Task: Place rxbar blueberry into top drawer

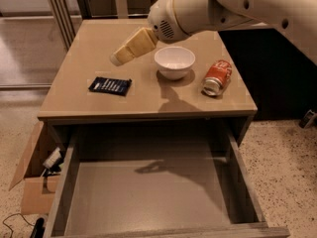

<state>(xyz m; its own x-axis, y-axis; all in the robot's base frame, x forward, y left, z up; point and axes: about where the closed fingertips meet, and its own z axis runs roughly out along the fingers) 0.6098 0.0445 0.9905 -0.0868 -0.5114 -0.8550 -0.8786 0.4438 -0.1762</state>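
Observation:
The rxbar blueberry (110, 86) is a flat dark navy wrapper with white lettering, lying on the left part of the tan table (143, 105). The top drawer (148, 197) stands pulled open below the table's front edge, grey-beige and with nothing in it. My gripper (119, 58) hangs from the white arm above the table, up and to the right of the bar and apart from it. It holds nothing that shows.
A white bowl (174, 62) stands at the table's middle right. An orange-red soda can (217, 77) lies on its side right of the bowl. A cardboard box (32, 182) sits on the floor left of the drawer. A dark cabinet stands at the right.

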